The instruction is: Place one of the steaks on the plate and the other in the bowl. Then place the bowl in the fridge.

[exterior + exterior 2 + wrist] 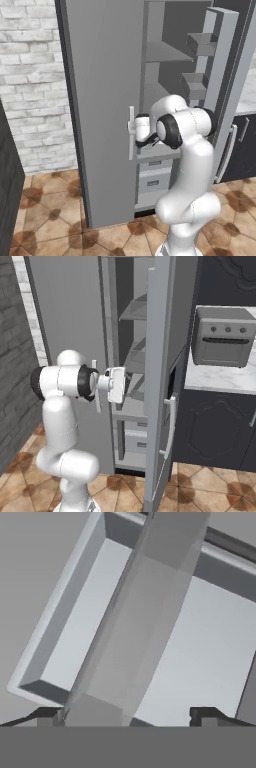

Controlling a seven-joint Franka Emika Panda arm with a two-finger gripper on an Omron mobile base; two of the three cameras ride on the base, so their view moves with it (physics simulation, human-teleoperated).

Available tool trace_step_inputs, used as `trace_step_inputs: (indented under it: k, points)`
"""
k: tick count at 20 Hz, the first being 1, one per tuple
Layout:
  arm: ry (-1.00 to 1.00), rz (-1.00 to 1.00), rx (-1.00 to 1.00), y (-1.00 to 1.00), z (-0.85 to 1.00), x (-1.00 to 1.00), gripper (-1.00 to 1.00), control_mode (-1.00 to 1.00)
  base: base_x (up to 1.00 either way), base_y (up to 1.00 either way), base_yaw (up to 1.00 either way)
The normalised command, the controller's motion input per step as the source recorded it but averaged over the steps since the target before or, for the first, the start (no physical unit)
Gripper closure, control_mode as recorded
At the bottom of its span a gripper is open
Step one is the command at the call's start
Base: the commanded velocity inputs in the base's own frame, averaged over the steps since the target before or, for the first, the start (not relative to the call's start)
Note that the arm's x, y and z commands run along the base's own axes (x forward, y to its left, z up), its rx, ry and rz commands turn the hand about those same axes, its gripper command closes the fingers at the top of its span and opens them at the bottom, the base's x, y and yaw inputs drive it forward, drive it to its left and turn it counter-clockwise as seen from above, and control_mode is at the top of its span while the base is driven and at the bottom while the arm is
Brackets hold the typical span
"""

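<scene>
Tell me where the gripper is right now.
The gripper, jaws open, is at the fridge, just inside the gap between its two doors, level with the handle of the left door.

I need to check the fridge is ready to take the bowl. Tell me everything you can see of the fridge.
The fridge is tall, grey and metallic-looking, standing on the tiled floor against a white brick wall. Its right door is swung open, with bins on its inner side and a long pale bar handle outside. The left door looks shut. Inside are grey shelves and drawers low down, with nothing visible on them. The open gripper is level with a middle shelf at the opening.
</scene>
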Motion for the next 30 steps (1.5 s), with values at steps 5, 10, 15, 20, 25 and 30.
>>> trace_step_inputs:
  k: [5,10,15,20,25,30]
  points:
    - [-0.14,0.00,0.07,-0.62,-0.02,0.00,-1.00,-1.00,0.00,0.00,0.00]
    - [-0.12,0.00,0.13,-0.75,0.00,0.00,-1.00,-1.00,0.00,0.00,0.00]
    - [-0.15,0.02,0.13,-0.67,0.00,0.00,-1.00,-1.00,0.00,0.00,0.00]
    - [-0.19,0.05,0.08,-0.13,0.00,-0.03,-1.00,-1.00,0.00,0.00,0.00]
    - [-0.13,0.00,0.00,0.56,0.00,-0.01,-1.00,-1.00,0.00,0.00,0.00]
    - [-0.01,-0.05,0.05,1.00,-0.07,0.12,-1.00,-1.00,0.00,0.00,0.00]
